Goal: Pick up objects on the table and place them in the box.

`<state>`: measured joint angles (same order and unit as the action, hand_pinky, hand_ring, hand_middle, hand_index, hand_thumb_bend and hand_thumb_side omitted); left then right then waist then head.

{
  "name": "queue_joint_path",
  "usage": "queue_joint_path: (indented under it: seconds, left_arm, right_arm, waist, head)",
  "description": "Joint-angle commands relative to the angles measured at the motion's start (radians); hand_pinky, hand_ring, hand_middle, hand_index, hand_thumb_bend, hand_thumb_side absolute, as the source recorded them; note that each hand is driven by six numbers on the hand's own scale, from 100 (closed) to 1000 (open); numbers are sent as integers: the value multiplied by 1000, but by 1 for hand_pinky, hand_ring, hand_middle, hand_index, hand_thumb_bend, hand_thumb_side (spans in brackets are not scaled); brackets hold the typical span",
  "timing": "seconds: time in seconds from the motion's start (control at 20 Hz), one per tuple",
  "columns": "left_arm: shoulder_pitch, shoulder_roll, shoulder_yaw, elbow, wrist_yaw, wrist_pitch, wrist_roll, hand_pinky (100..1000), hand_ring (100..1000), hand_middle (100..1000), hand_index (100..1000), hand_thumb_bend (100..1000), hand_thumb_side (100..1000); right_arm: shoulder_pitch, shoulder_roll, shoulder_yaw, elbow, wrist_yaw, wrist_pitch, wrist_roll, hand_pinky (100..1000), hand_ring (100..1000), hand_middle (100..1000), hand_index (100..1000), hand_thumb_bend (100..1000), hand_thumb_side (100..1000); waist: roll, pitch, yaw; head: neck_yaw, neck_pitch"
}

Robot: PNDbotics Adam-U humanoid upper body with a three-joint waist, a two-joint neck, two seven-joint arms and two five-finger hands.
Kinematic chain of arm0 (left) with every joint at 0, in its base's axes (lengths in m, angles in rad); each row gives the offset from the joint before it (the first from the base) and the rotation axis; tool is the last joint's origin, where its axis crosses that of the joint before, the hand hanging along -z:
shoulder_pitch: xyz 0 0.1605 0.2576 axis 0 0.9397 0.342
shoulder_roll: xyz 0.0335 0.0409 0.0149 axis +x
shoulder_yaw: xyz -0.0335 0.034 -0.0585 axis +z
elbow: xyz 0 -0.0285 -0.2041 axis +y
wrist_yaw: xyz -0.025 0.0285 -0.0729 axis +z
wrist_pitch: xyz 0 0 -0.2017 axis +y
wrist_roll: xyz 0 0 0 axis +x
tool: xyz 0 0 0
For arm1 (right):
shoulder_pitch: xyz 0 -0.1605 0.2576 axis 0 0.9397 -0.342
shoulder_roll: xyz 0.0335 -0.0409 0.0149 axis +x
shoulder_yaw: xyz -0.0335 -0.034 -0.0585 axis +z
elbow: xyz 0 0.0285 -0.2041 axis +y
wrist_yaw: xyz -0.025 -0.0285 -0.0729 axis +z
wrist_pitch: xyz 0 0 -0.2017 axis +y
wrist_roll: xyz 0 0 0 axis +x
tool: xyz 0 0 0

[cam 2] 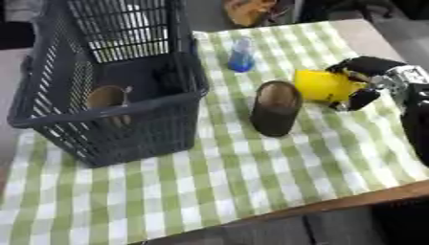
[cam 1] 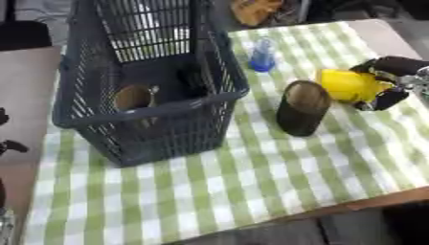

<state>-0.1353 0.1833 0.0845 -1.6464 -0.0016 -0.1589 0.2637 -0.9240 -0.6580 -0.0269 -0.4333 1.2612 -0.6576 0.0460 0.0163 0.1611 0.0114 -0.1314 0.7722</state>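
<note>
Three loose items remain on the checked cloth (cam 1: 251, 191) outside the basket (cam 1: 151, 119): a yellow object (cam 2: 322, 86) at about three o'clock of the scene, a dark cylinder (cam 2: 275, 107) just left of it near centre, and a small blue bottle (cam 2: 241, 56) at one o'clock. Yellow object: lying on the cloth, right hand (cam 2: 368, 81) curled round its right end, thumb and fingers clamped on it. Dark cylinder: upright, apart from the yellow object, near the basket's right wall. Blue bottle: upright, behind the cylinder, just beside the basket's far right corner. Basket: dark, slatted, tall-walled, occupying nine to twelve o'clock, already holding a brownish round item (cam 1: 134, 98) on its floor. Left hand (cam 1: 10, 146): only dark bits at the nine o'clock edge of the left eye view; fingers not readable. Risks, as judged: carrying the yellow object leftward at low height could topple the cylinder or clip the basket's rim; the tall wall calls for a high lift. Open room: broad bare cloth from five to seven o'clock; table edge close at four o'clock, beneath the right arm
</note>
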Motion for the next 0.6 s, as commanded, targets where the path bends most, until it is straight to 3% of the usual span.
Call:
queue_joint_path:
  seconds: [0.05,0.6]
  left_arm:
    - [-5,16,5,-12,1,-3,-3,367,805,727,757,408,904]
    - [-2,18,2,-10,2,-3,-7,368,805,727,756,407,903]
  right_arm:
    - [-26,-36,-16,-83,-58,1,-10,129,349,368,587,251,184]
    - [-113,4,-21,-272,-137,-2,41,131,351,333,583,283,137]
  waist:
    - [-7,-21,-2]
    - [-6,-31,1]
  head:
    - [3,-2]
    - [2,-2]
